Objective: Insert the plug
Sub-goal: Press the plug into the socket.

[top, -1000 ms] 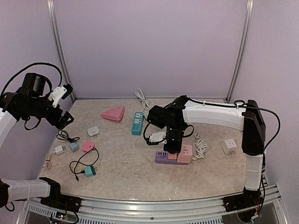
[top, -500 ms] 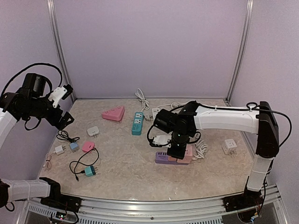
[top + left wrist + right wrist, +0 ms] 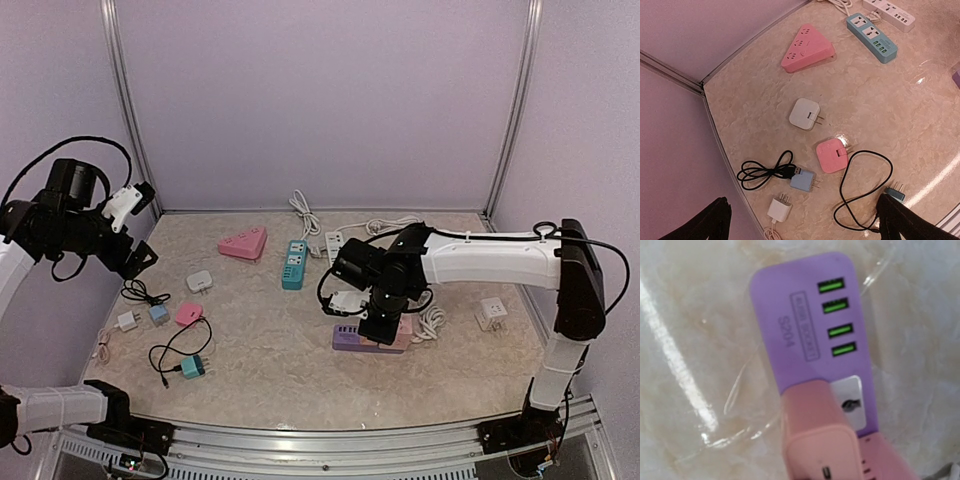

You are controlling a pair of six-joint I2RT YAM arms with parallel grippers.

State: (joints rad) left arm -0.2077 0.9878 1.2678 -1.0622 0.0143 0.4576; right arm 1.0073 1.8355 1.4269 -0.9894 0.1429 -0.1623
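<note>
Marbled tabletop (image 3: 270, 365) carries a purple power strip (image 3: 805, 325); we see the pink plug (image 3: 815, 440) atop its right end. Our right gripper (image 3: 377, 326), jaws together, hangs over that strip; our left gripper (image 3: 802, 210), jaws wide apart, hangs far left of it.

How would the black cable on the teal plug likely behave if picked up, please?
The black cable lies in loose loops, so it would probably flop and trail. Its teal plug looks small and rigid, likely light, and may swing from the end.
</note>
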